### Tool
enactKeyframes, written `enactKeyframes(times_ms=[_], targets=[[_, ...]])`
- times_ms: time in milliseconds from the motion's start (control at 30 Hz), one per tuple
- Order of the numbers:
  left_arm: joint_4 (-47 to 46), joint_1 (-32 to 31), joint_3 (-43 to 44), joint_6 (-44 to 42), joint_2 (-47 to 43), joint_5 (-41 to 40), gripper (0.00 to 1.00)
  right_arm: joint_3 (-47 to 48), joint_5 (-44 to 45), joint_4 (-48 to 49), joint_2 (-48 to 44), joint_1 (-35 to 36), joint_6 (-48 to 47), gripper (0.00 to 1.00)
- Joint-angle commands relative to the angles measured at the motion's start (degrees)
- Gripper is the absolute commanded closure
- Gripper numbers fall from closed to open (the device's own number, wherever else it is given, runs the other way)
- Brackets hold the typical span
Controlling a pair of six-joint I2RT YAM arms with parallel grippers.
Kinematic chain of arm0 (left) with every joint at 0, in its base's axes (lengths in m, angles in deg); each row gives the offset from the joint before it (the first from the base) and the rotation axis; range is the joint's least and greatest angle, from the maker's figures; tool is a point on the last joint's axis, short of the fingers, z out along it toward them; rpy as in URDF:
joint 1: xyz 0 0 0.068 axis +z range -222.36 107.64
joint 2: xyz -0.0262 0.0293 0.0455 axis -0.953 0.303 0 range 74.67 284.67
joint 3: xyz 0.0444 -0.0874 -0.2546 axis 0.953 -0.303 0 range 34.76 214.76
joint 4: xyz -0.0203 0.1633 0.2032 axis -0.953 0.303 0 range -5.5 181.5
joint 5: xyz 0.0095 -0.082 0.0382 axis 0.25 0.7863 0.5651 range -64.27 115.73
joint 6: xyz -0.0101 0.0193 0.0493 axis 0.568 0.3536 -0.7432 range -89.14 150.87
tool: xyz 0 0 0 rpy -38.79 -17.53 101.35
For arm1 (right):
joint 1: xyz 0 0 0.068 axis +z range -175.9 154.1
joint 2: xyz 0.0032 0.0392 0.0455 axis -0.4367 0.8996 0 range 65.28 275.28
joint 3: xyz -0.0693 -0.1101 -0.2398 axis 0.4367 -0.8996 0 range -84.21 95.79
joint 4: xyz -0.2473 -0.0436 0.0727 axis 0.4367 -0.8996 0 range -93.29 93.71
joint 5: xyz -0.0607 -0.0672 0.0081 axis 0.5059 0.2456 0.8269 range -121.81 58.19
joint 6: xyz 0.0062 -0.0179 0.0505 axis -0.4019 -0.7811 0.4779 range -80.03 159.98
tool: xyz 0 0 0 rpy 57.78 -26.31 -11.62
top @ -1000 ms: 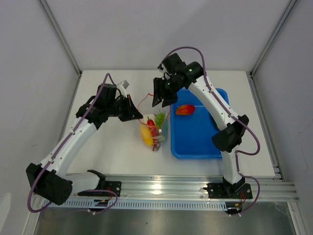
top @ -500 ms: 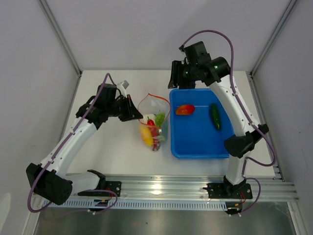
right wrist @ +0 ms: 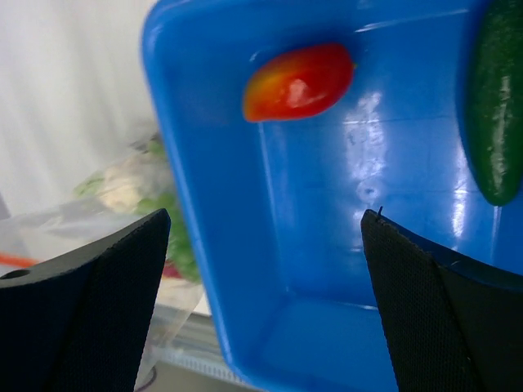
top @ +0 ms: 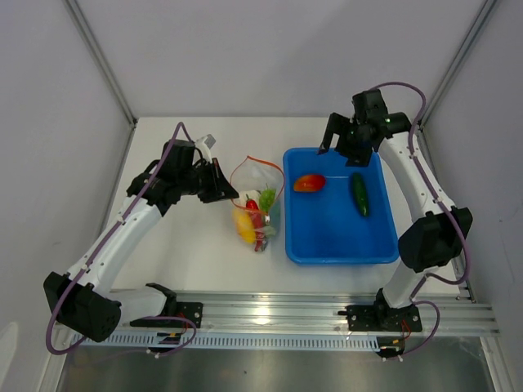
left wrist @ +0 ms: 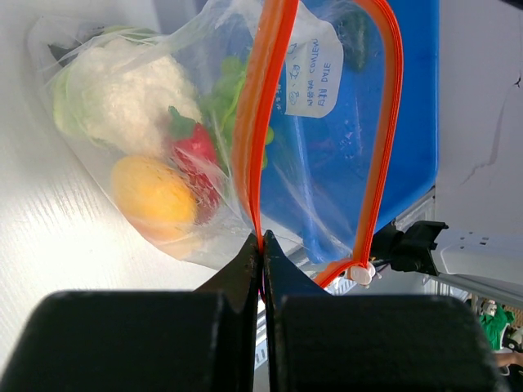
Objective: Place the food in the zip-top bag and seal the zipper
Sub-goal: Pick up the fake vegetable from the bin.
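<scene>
Hovering wide open and empty, right claw (right wrist: 265,216) faces the mango (right wrist: 298,82) below; left claw (left wrist: 261,241) pinches the zipper (left wrist: 247,163).

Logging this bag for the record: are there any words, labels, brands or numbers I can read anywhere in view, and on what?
White label on the zip-top bag: a few short lines of dark lettering, tilted and too blurred to read reliably.
Blue tray: no text visible.
Nothing else in these views shows readable text.
</scene>
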Motion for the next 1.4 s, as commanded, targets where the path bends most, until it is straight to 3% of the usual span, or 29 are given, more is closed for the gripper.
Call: enactKeyframes(times_ms=[0,133,400,567,800,1367], targets=[[-0.5,0.4,0.8,-1.6,-1.9,0.0,0.99,-4.7,6.1,5.6,-5.5,-0.3,-0.5,0.01],[-0.7,0.4,0.6,-1.7,-2.0,0.0,0.99,-11.1,11.5,9.8,-7.1,-1.9,-5.2,0.01],[-1.3,0.4,1.0,-1.7,-1.2,0.3,1.00,-15.0,21.5,8.0,-2.1,-1.8,-13.3,0.01],[-1.4,0.4,0.6,-1.3,-0.9,0.6,0.99,-22.1,28.3,14.4,-2.4,-1.8,-15.9,0.04],[-1.8,0.4,-0.1,-0.6,-1.1,0.9,0.99,-29.8,31.2,23.2,-1.7,-0.4,-16.5,0.08],[-1.7,0.6,0.0,-1.3,-1.1,0.8,0.99,-29.3,38.2,25.3,8.5,1.6,-15.8,0.10]])
